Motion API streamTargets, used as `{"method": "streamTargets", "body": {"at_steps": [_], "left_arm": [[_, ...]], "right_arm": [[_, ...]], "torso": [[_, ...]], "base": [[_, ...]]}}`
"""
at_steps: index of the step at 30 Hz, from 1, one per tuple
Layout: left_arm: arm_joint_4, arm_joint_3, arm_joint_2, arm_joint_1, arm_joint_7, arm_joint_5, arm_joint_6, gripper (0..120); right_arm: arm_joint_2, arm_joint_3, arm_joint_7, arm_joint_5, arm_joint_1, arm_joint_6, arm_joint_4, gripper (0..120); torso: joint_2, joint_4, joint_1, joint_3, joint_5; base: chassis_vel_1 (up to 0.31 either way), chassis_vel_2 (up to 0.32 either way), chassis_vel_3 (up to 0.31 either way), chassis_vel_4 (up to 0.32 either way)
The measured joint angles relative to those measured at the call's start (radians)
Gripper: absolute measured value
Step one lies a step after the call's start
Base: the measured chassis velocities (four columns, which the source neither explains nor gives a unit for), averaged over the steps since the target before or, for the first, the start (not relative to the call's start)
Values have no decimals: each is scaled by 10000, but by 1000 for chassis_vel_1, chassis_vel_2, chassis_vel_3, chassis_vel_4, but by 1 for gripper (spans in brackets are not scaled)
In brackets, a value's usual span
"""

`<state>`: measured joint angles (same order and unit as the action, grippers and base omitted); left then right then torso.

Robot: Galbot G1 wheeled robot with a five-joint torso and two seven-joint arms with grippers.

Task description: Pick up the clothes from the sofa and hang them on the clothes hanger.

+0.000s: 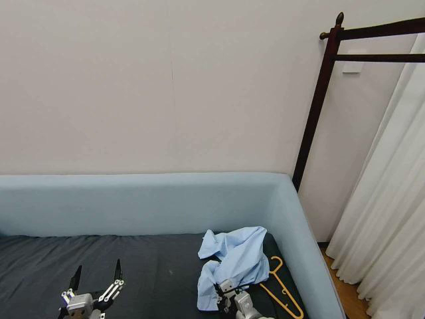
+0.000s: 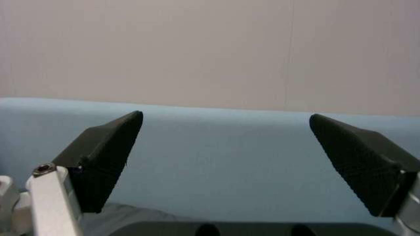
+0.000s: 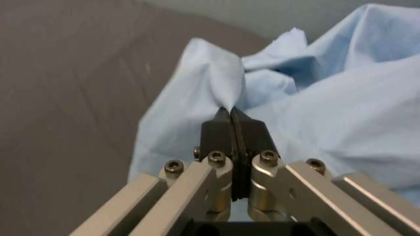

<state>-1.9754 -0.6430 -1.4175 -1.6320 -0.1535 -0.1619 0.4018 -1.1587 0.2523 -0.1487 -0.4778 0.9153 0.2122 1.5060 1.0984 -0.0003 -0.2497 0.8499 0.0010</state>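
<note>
While the right gripper (image 3: 231, 110) sits low over the seat, its 2 black fingers (image 3: 215, 130) are pressed together on a raised ridge of the pale blue shirt (image 3: 341, 88), pinching the cloth at their tips. Around that pinch the shirt lies in a crumpled heap on the dark seat cushion (image 1: 153, 266), at the right end of the sofa (image 1: 133, 199), near its armrest (image 1: 292, 219). Just beside the heap, on the armrest side, a yellow hanger (image 1: 284, 294) lies flat on the cushion; whether its hook touches the shirt's edge I cannot tell. The left gripper (image 1: 98, 274) hovers well apart over bare cushion to the left, its 2 fingers spread wide, holding nothing. Beyond the armrest stands a dark wooden clothes rack (image 1: 315, 106), next to a white curtain (image 1: 392, 199).

The shirt looks thin, light and limp, so it should weigh little on the arm but will drape, unfold and swing once lifted. A pinch on 1 fold probably catches only 1 or 2 layers, and smooth fabric could slide out of a shallow grip. A thicker bunch, or the collar or a shoulder seam, would likely hold more surely, though neither can be picked out in the heap. Trailing cloth could also snag the hanger.
</note>
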Motion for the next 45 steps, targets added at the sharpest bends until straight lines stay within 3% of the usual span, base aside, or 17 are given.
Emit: {"method": "streamTargets", "body": {"at_steps": [2, 6, 7, 9, 11, 23, 28, 33, 37, 41, 45], "left_arm": [[19, -4, 45, 16, -12, -45, 2, 100], [146, -39, 211, 81, -88, -172, 34, 100], [146, -39, 211, 81, -88, -172, 34, 100], [226, -43, 289, 118, -112, -239, 71, 100], [261, -44, 357, 131, -126, -313, 94, 100], [470, -138, 680, 288, -174, -703, 158, 100], [621, -169, 763, 405, -183, -883, 181, 100], [679, -201, 776, 447, -198, -977, 240, 100], [716, -180, 743, 500, -201, -1002, 247, 100], [738, -156, 702, 524, -200, -998, 249, 100], [696, -142, 648, 447, -197, -958, 294, 100]], "right_arm": [[24, -103, 180, -484, -9, -248, 185, 0], [122, -632, 258, -3175, -413, -931, 1525, 0], [122, -632, 258, -3175, -413, -931, 1525, 0], [178, -993, -312, -5015, -1148, -951, 2462, 0], [251, -1270, -517, -5939, -1770, -977, 2946, 0], [274, -1634, -360, -7331, -4033, -1816, 3453, 0], [172, -1728, -349, -7891, -5569, -1945, 3336, 0], [178, -1557, -1047, -8652, -6979, -1894, 3617, 0], [6, -1446, -2424, -9538, -7948, -1717, 4389, 0], [-4, -1454, -2727, -9461, -7816, -1676, 4509, 0], [322, -1485, -2724, -8254, -6343, -1357, 4164, 0]], "torso": [[0, -1, 0, 0, 0], [-1, 0, 0, 0, 1], [-1, 0, 0, 0, 1], [-1, 2, 0, 0, -1], [0, 2, 0, 0, -1], [-1, 0, -2, 1, 1], [-1, 1, -2, 1, 1], [-1, 1, -2, 1, -1], [0, 2, -1, -1, -2], [2, 4, 1, -3, -3], [2, 3, 0, -1, 0]], "base": [[0, 0, 0, 0], [0, 0, 0, 0], [0, 0, 0, 0], [0, 0, 0, 0], [0, 0, 0, 0], [0, 0, 0, 0], [0, 0, 0, 0], [0, 0, 0, 0], [0, 0, 0, 0], [0, 0, 0, 0], [0, 0, 0, 0]]}}
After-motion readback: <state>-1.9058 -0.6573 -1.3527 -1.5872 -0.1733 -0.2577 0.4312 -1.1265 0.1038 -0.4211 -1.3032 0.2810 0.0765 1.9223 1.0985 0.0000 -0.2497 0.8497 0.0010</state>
